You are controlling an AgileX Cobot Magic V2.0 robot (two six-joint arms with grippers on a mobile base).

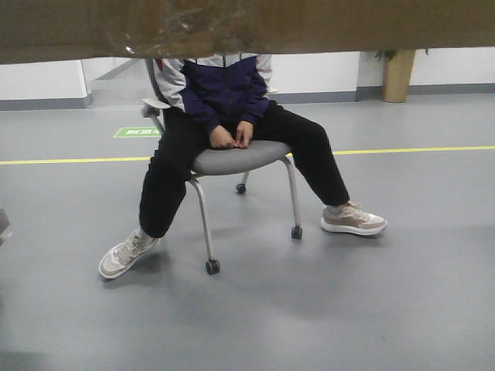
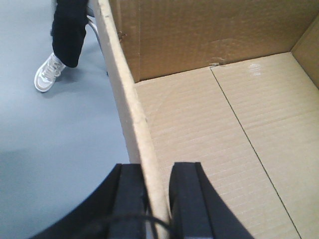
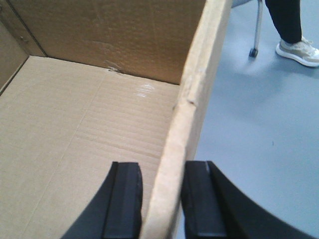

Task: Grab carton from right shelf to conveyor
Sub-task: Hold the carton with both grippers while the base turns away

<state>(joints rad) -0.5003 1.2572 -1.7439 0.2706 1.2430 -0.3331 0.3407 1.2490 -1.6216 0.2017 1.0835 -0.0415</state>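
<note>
The open brown carton (image 1: pixel 247 27) fills the top strip of the front view, held up off the floor. In the left wrist view I look into its empty inside (image 2: pixel 224 124). My left gripper (image 2: pixel 157 167) straddles the carton's left wall, one black finger (image 2: pixel 130 199) outside and one inside, shut on it. In the right wrist view the carton (image 3: pixel 75 124) also shows empty. My right gripper (image 3: pixel 162 167) is clamped on its right wall, one finger (image 3: pixel 199 199) outside. No shelf or conveyor is in view.
A person (image 1: pixel 224 93) sits on a wheeled grey chair (image 1: pixel 236 158) straight ahead, legs spread, shoes on the grey floor. A yellow floor line (image 1: pixel 69 161) runs across behind the chair, with a green floor marker (image 1: pixel 137 132). A tall tan plant pot stands at the back right.
</note>
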